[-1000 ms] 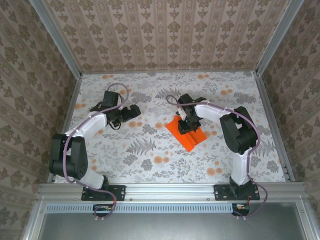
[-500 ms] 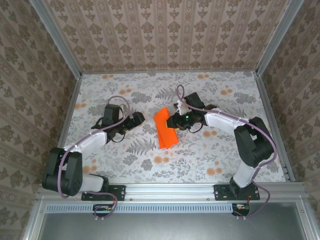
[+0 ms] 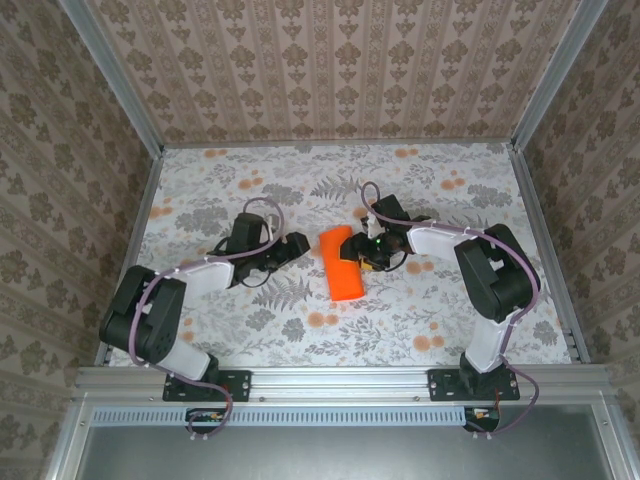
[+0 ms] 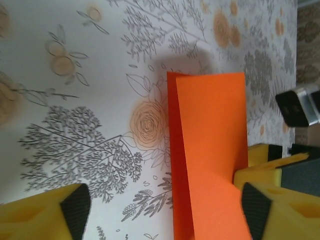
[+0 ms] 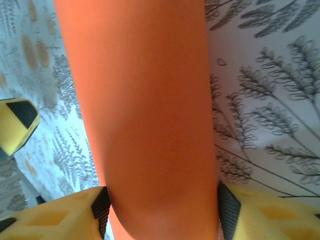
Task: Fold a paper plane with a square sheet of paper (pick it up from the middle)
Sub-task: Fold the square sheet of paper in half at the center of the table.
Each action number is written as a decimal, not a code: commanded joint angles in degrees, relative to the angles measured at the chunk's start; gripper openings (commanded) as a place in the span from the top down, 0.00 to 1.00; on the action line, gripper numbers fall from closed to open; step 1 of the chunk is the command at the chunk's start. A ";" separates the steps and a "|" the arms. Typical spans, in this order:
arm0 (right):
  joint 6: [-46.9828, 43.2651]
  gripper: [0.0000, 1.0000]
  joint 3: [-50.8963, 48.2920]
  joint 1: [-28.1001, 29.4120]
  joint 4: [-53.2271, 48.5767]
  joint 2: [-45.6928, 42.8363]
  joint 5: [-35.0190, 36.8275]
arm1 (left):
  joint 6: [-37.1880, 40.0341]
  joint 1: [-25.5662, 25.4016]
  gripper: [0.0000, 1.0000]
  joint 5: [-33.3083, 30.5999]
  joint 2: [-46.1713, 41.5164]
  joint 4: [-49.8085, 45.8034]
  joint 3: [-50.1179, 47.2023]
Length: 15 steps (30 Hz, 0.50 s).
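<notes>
Mid-surface [image 3: 420,300], my left gripper [image 3: 297,243] gapes beside the orange sheet [image 3: 342,268]; my right gripper [image 3: 358,250] straddles it, grip unclear.

The paper [image 3: 340,266] lies on the table [image 3: 300,180] between both jaws.

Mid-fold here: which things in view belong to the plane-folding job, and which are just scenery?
Job:
- orange paper, folded into a narrow strip
- right gripper, paper between its fingers
- left gripper, jaws apart at the paper's edge

Just there:
- flower-print table cover
- patterned walls
- metal frame rail
</notes>
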 commanded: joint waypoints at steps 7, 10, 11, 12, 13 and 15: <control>-1.12 0.38 -0.97 0.50 -3.77 -2.42 8.42 | -3.80 -4.95 0.52 3.29 6.70 6.86 4.49; -1.11 0.39 -0.67 0.57 -4.47 -2.24 9.39 | -3.93 -6.66 0.60 3.45 8.68 7.61 6.06; -1.02 0.39 -0.74 0.58 -4.52 -2.01 9.53 | -3.95 -7.04 0.61 3.47 9.31 7.73 6.46; -0.93 0.39 -0.67 0.58 -4.55 -1.77 9.74 | -3.96 -7.49 0.63 3.47 9.82 7.68 7.02; -0.71 0.39 -0.58 0.65 -4.69 -1.55 9.92 | -4.10 -7.82 0.65 3.42 10.36 7.78 7.48; -0.60 0.39 -0.36 0.75 -4.89 -1.04 10.02 | -4.29 -8.47 0.69 3.51 11.42 7.93 8.40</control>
